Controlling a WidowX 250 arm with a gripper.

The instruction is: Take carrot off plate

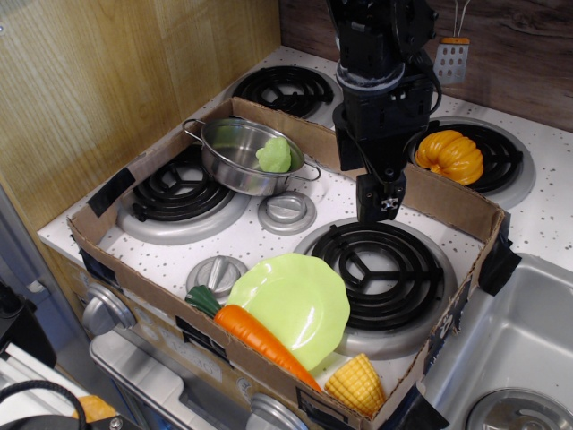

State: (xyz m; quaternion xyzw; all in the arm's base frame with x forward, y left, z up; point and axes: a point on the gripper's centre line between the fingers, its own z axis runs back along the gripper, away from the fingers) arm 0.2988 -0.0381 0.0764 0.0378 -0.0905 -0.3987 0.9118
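Steel pot at back edge of front-left burner, w/ green veg piece inside. Plate at front of stove, tilted, overlapping front-right burner; bare on top. Carrot along plate's front-left rim, touching it, against cardboard wall; long axis diagonal, stem end back-left, tip front-right toward corn. Pumpkin on back-right burner. Gripper above front-right burner, pointing down, holding nothing; can't tell how far open.

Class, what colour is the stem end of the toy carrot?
Dark green, on an orange carrot; it shows best in the observation.image view, near the plate.
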